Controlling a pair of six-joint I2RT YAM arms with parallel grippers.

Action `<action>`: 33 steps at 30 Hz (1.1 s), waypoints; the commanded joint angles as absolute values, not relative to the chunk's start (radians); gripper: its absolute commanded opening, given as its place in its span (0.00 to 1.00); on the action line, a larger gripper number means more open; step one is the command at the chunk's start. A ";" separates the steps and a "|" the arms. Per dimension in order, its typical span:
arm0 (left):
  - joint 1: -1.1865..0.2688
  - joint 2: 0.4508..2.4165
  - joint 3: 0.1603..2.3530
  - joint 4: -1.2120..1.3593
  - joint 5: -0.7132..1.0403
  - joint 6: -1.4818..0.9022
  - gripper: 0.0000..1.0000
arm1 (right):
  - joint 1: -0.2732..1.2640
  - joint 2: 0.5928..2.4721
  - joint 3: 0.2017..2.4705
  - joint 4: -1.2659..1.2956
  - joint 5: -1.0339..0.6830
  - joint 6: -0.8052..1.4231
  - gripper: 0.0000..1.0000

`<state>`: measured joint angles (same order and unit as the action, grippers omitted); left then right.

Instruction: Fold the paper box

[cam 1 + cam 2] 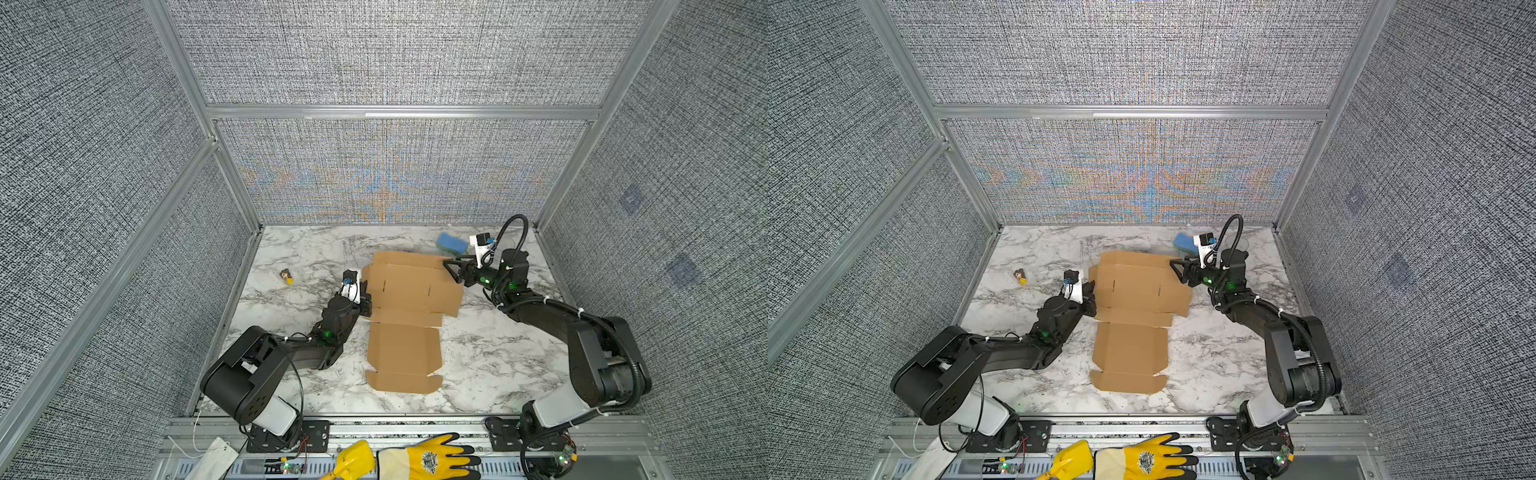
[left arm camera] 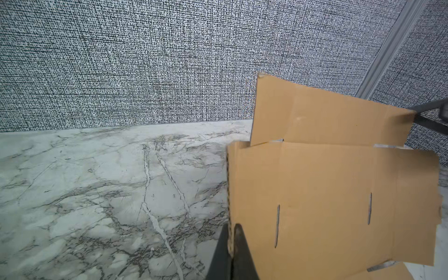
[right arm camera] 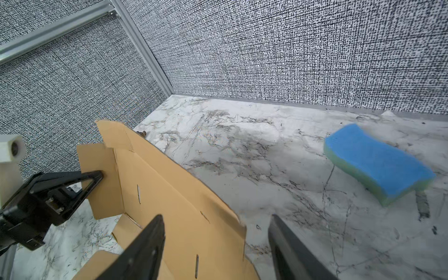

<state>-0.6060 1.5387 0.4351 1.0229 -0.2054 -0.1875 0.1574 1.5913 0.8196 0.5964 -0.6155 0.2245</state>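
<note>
Wall-raising step, by the look of it. Left gripper [image 2: 231, 234] fingers clamped on paper box [image 1: 415, 286] side edge. Right gripper [image 3: 215, 219] fingers apart at its opposite edge, seemingly straddling it. Next: pinch, crease both walls up.

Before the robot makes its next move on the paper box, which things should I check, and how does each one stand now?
1. Grip of left gripper on paper box left edge: ok, shut on it.
2. Readiness of right gripper at the raised panel's right edge: ok, open, edge between its jaws.
3. Lift of far panel off the table: ok, tilted up; near panels lie flat.
4. Tabs in slots: not ok, both visible slots are empty.
5. Clearance from blue sponge: ok, it lies apart from the box.
6. Clearance from figurine: ok, far to the left.
</note>
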 commanded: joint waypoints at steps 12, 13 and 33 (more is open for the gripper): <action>-0.603 1.576 0.439 1.110 -0.213 -0.190 0.02 | 0.188 1.642 0.854 0.639 -0.669 0.263 0.34; -0.603 1.577 0.437 1.113 -0.215 -0.192 0.02 | 0.194 1.629 0.852 0.618 -0.650 0.257 0.31; -0.605 1.548 0.395 1.146 -0.248 -0.209 0.03 | 0.414 1.504 0.838 0.336 0.013 0.314 0.07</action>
